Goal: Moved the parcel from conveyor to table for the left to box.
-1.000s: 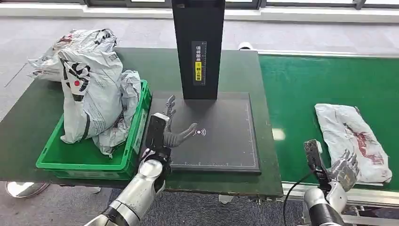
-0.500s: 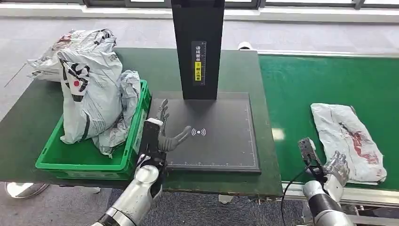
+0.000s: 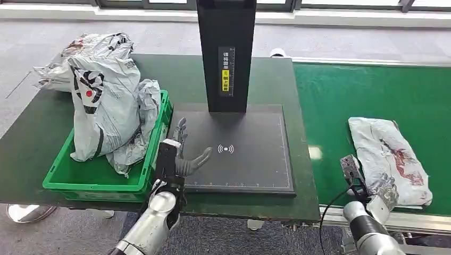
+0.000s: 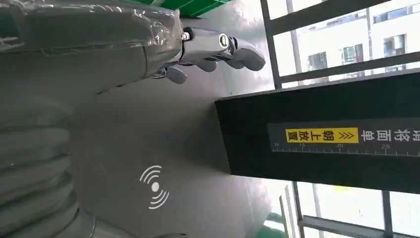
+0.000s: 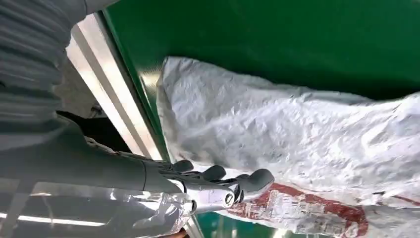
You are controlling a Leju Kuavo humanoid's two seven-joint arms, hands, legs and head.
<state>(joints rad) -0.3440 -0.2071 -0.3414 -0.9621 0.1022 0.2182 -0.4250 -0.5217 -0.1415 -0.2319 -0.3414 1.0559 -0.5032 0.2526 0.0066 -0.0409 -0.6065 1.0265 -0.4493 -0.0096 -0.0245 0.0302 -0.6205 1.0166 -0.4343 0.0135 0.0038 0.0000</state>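
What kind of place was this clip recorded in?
Probably a parcel-sorting or logistics test station: a green conveyor belt carrying a grey poly-mailer parcel, a black scanning stand on the table, and a green crate filled with mailer bags.

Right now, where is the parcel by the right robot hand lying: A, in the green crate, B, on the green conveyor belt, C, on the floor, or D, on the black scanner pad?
B: the parcel lies flat on the green conveyor belt, just beyond the right robot hand, which is not gripping it.
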